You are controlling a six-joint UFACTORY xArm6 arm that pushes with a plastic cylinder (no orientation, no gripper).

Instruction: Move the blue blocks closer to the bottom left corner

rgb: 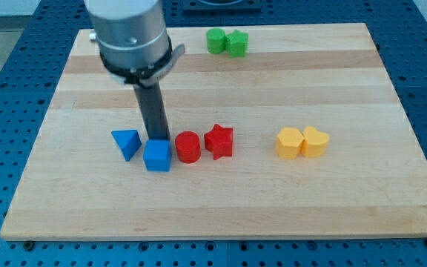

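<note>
A blue triangular block (127, 142) and a blue cube (157, 156) sit side by side left of the board's middle, towards the view's bottom. My tip (156, 139) stands right behind the blue cube, at its upper edge, touching or nearly touching it. The blue triangle is a short way to the tip's left.
A red cylinder (187, 146) sits just right of the blue cube, with a red star (219, 141) beside it. Two yellow blocks (302, 142) lie at the right. Two green blocks (226, 41) sit at the top edge. The wooden board (221, 208) rests on a blue table.
</note>
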